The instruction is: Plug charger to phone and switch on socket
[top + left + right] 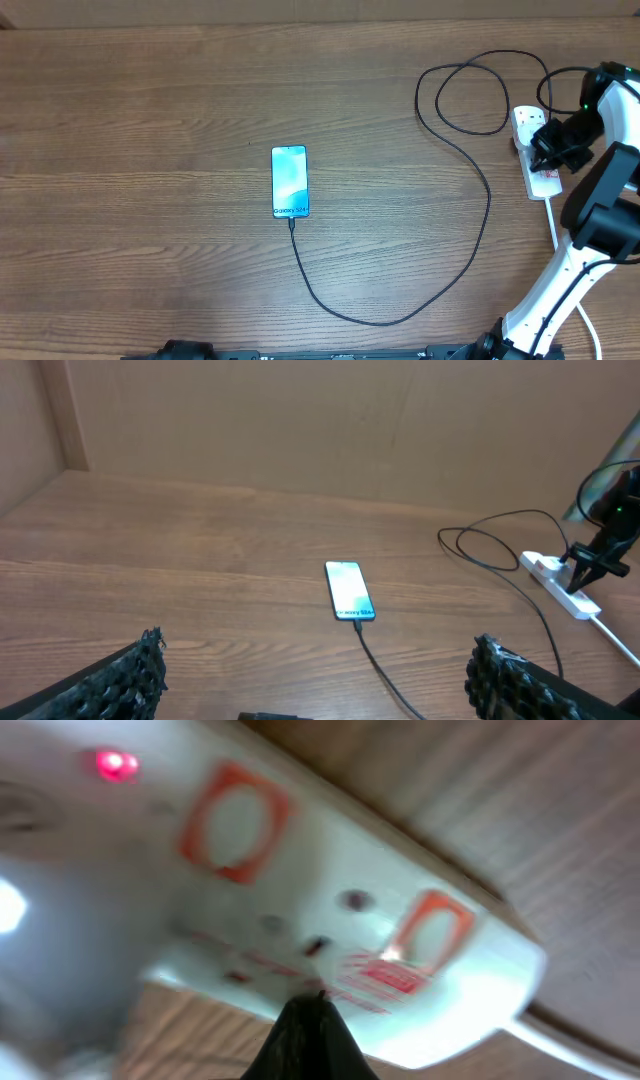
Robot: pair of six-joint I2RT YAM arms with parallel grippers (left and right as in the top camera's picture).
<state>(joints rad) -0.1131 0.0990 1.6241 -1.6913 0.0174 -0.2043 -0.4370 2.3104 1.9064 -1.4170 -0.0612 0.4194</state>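
Note:
The phone (290, 181) lies flat mid-table, its teal screen lit; it also shows in the left wrist view (348, 591). The black charger cable (400, 315) is plugged into its near edge and loops right and back to the white socket strip (537, 150). My right gripper (547, 150) is shut, its tip (305, 1010) right over the strip (300, 870), by its red-marked switches. A red light (115, 764) glows on the strip. My left gripper (315, 680) is open and empty, raised well above the table.
The strip's thick white cord (553, 225) runs toward the near right edge beside my right arm's base. A brown wall (300, 430) stands behind the table. The cable forms a loop (470, 95) at the back right.

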